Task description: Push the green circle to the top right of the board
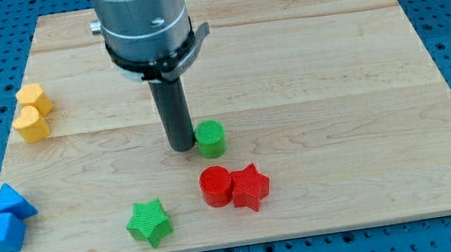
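The green circle [210, 139] is a short green cylinder standing a little below the middle of the wooden board [331, 58]. My tip [182, 147] is the lower end of the dark rod and stands right against the circle's left side, touching or nearly touching it. The board's top right corner lies far up and to the right of the circle.
A red circle [215, 187] and a red star [250, 187] sit touching each other just below the green circle. A green star [149, 222] lies at the lower left. Two yellow blocks [32, 112] stand at the left edge, two blue blocks [5, 220] at the bottom left corner.
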`<state>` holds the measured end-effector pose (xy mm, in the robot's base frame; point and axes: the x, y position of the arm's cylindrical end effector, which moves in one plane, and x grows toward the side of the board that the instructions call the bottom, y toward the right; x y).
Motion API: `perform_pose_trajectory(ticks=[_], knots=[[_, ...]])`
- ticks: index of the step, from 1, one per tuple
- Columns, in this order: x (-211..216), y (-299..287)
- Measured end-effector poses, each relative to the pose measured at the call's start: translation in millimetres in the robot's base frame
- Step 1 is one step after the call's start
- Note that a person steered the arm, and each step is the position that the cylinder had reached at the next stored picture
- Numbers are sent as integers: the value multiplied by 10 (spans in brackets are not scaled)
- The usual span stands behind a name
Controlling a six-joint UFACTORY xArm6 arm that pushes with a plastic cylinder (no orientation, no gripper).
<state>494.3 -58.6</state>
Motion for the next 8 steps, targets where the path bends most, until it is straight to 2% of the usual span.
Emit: perform_pose_trajectory(ticks=[1,2,4,6,8], knots=[[91,204],[-137,504],[-489,1552],[-452,2208],[-202,2408]])
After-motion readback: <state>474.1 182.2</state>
